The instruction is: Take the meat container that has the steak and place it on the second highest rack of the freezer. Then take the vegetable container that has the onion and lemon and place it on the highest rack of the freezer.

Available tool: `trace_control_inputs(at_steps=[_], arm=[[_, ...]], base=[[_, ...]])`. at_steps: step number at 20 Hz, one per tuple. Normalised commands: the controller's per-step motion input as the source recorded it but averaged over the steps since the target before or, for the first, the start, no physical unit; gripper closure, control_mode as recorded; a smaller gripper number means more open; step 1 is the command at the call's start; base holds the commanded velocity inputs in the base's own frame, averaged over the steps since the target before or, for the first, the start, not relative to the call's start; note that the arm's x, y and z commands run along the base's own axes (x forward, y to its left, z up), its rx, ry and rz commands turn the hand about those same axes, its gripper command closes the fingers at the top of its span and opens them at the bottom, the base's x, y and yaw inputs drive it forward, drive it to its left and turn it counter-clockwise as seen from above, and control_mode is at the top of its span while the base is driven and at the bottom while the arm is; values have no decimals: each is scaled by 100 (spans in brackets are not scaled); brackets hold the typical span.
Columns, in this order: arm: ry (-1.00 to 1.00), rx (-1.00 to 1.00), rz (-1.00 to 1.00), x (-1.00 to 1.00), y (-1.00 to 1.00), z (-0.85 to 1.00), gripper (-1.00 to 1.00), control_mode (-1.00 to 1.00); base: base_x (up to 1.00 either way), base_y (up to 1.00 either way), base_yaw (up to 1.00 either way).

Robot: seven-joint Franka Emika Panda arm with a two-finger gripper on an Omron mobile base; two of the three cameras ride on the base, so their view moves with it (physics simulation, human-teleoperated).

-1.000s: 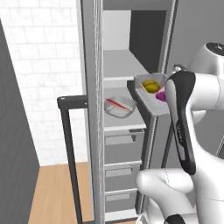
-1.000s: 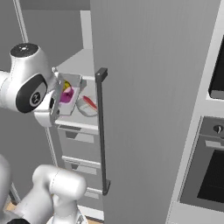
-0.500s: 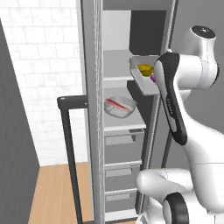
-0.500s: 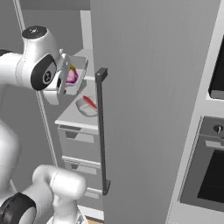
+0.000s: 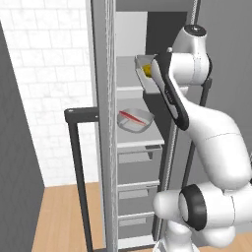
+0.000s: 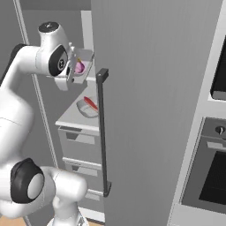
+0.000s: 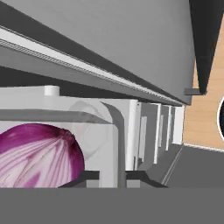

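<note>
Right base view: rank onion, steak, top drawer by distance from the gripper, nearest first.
From the gripper, shut on the container rim:
1. Onion, in the held container, right beside it.
2. Steak, in its container on the shelf below.
3. Top drawer, under that shelf, lowest.

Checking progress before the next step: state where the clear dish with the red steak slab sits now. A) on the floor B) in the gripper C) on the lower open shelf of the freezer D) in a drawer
C: the steak dish rests on the lower open shelf, above the drawers.
</note>
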Motion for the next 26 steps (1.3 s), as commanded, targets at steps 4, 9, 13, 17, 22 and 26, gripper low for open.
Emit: trace_control_inputs(at_steps=[4, 9, 13, 17, 22, 26], arm=[[0, 0, 0, 100, 0, 0, 100, -100], [0, 0, 0, 100, 0, 0, 100, -100], [0, 0, 0, 100, 0, 0, 100, -100], [0, 0, 0, 97, 0, -3, 100, -100], [1, 0, 0, 66, 0, -30, 100, -100], [0, 0, 0, 77, 0, -14, 100, -100]], base=[[0, 0, 0], [0, 0, 0], [0, 0, 0], [0, 0, 0], [0, 0, 0], [0, 0, 0]])
